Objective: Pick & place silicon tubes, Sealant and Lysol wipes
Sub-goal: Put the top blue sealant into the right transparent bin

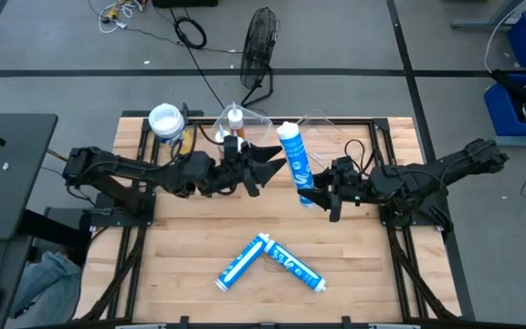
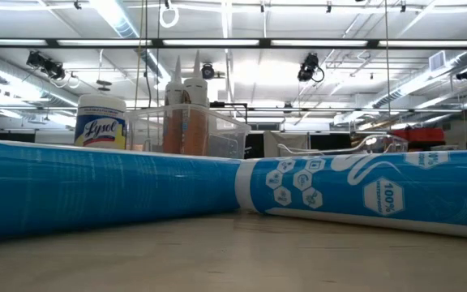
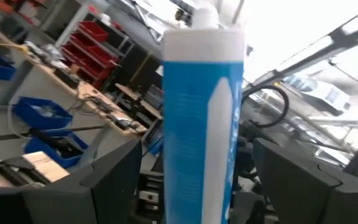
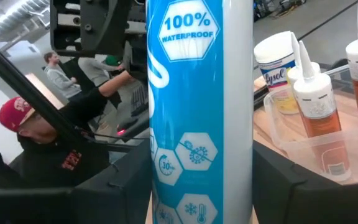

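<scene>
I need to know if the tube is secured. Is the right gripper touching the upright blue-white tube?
Touching. In the high view the right gripper closes around the base of the upright tube; in the right wrist view the tube fills the gap between its fingers.

Left wrist: I see a blue-white tube [image 3: 204, 118] upright, dead centre between my two dark fingers [image 3: 104, 186], spread at 7 and 5 o'clock. Blue bins [image 3: 42, 115] at 9 o'clock.
</scene>
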`<act>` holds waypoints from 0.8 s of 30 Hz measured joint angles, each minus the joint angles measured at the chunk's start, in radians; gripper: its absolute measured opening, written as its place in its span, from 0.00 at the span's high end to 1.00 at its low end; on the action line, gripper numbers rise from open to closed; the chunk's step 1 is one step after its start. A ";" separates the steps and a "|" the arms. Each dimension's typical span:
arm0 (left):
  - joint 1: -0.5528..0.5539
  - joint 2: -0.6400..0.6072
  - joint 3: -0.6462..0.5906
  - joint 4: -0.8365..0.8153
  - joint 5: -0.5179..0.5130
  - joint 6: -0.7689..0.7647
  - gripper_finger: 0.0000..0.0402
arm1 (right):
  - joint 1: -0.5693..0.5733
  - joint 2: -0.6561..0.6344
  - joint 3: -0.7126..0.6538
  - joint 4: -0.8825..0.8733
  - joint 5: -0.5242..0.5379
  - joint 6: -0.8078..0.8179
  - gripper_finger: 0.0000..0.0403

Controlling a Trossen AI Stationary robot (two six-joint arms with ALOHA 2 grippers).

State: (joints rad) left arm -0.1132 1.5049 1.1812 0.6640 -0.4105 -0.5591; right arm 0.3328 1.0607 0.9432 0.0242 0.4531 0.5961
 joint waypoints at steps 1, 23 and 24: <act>0.004 0.003 0.000 0.007 0.018 0.007 0.22 | -0.004 0.000 0.000 -0.001 -0.001 0.003 0.49; 0.074 0.002 0.000 0.023 0.133 -0.057 0.10 | -0.032 0.051 0.000 0.001 -0.082 0.018 0.49; 0.073 0.002 0.000 0.023 0.134 -0.056 0.10 | -0.032 0.056 0.000 -0.004 -0.084 0.018 0.49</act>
State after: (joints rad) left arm -0.0399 1.5074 1.1809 0.6868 -0.2765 -0.6153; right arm 0.3008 1.1166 0.9432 0.0203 0.3690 0.6136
